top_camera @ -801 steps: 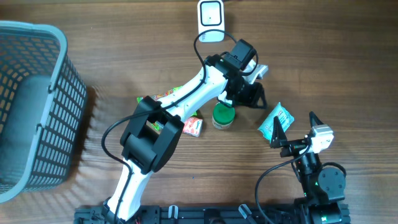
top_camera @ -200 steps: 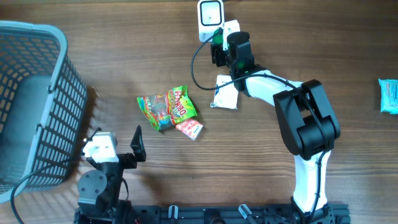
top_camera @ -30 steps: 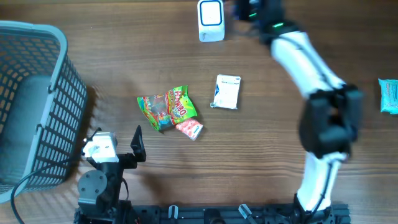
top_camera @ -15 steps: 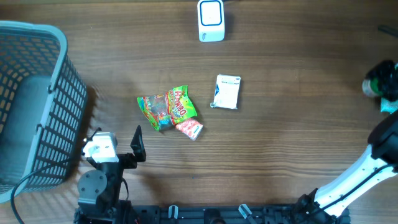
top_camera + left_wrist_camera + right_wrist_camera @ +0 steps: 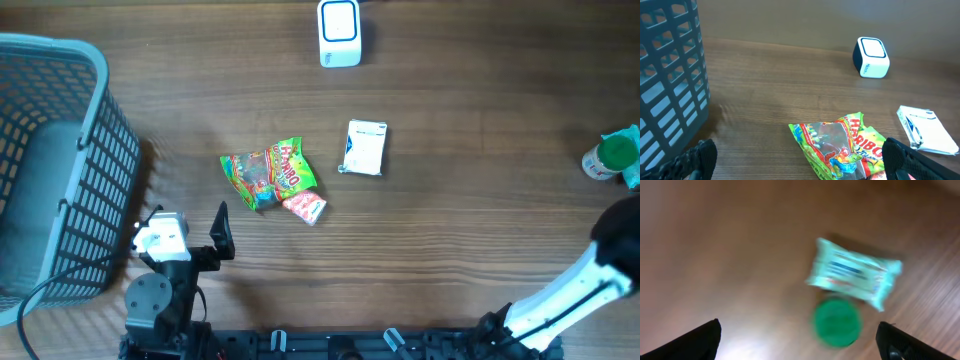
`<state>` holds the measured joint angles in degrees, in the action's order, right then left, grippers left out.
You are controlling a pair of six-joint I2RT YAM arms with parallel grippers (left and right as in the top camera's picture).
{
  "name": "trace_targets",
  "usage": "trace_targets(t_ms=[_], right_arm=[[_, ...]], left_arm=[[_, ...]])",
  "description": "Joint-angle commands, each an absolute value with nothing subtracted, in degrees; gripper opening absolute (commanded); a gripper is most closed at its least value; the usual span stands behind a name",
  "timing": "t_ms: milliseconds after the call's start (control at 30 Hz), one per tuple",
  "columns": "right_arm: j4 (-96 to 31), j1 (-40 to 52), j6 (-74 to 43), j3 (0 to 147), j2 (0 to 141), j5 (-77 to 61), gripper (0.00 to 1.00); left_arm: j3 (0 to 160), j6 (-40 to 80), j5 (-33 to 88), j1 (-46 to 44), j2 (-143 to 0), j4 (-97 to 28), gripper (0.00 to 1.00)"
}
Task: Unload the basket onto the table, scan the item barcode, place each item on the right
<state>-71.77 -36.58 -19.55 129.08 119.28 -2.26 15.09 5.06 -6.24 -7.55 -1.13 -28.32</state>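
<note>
The white packet point(image 5: 365, 148) lies flat on the tabletop point(image 5: 450, 250), below the scanner point(image 5: 338, 33) and just right of the candy bag point(image 5: 268, 172). It looks light, thin and slightly floppy, so a pinch across its narrow width near one end seems safest. The left gripper point(image 5: 797, 148), near the basket point(image 5: 100, 60), stands wide apart and empty. So does the right gripper point(image 5: 797, 327), above a green-capped bottle point(image 5: 836, 321) and a wipes pack point(image 5: 852, 273).

Brown wood-grain table point(image 5: 470, 230)
</note>
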Motion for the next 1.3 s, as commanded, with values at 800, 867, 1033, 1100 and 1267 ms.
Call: trace_targets(t_ms=[800, 867, 1033, 1100, 1267], right_arm=[[-58.1, 18.3, -49.5, 86.3, 114.7, -9.9, 1.0], [-57.1, 18.4, -48.6, 84.7, 114.7, -9.8, 1.0], [-55.4, 20.6, -42.5, 84.7, 114.7, -2.8, 1.0], [-53.5, 23.0, -39.9, 84.7, 114.8, -0.9, 1.0], [-48.6, 28.2, -37.7, 84.7, 114.9, 0.6, 1.0]], left_arm=[[14.8, 5.4, -7.1, -7.8, -0.8, -28.2, 1.0], [14.8, 5.4, -7.1, -7.8, -0.8, -28.2, 1.0], [14.8, 5.4, -7.1, -7.8, -0.8, -28.2, 1.0], [14.8, 5.4, -7.1, -7.8, -0.8, -28.2, 1.0], [14.8, 5.4, -7.1, -7.8, -0.8, -28.2, 1.0]])
